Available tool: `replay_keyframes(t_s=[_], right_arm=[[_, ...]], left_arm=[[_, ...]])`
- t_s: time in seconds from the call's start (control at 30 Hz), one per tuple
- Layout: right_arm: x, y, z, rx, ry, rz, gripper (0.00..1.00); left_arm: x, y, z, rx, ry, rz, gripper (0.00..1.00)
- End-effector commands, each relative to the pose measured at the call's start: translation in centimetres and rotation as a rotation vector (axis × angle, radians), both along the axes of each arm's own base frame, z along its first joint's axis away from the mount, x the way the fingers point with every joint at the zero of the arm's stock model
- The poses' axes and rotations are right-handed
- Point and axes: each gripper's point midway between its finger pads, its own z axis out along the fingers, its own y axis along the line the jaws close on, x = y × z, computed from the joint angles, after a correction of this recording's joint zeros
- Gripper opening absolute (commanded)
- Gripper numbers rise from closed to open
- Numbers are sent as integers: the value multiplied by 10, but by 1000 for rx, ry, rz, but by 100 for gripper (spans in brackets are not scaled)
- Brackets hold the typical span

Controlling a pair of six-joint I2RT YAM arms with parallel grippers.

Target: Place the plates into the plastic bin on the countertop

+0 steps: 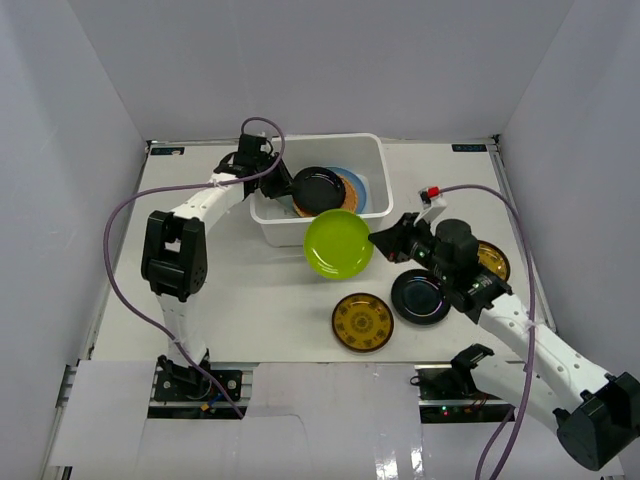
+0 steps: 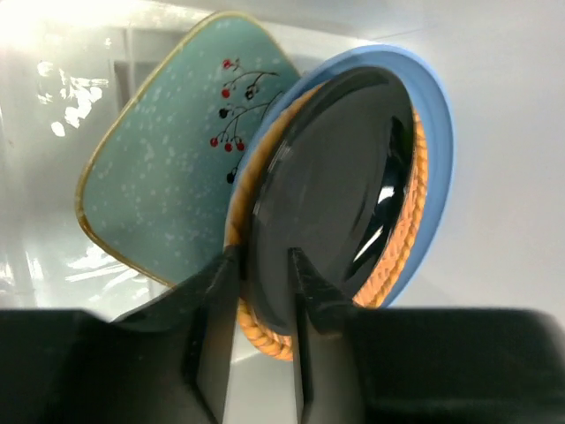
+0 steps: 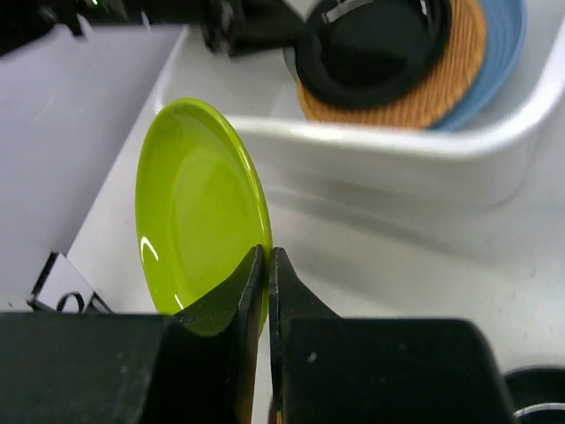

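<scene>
- right gripper is pinched tight on the lime green plate, held on edge just outside the bin at its near wall
- left gripper is inside the bin, opening at the edge of the black plate
- that one's stacked on the orange plate and the blue plate
- gold-patterned plate lies on the table in front of the bin

We see pale grey walls along the left, far and right edges of our white countertop, thin dark edging at its far corners, soft even light
</scene>
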Motion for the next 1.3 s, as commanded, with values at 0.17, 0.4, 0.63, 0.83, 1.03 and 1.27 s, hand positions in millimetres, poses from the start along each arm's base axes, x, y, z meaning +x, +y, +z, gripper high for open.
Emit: replay_keyframes(t_s=[0.17, 0.4, 0.63, 0.83, 1.03, 1.27], right_arm=[[80, -7, 119, -32, -255, -169, 8], [151, -6, 131, -35, -242, -294, 8], [193, 25, 105, -68, -162, -245, 8], [223, 51, 35, -144, -41, -207, 8], [228, 65, 12, -183, -2, -207, 10], [226, 51, 35, -202, -23, -269, 64]], left_arm=[[-2, -8, 46, -32, -80, -55, 87], [-18, 23, 261, -88, -544, 66, 98], [-113, 51, 319, -117, -690, 47, 98], [-225, 42, 183, -252, -386, -99, 98], [-290, 39, 70, -331, -97, -127, 98], [-308, 14, 14, -336, 35, -186, 98]])
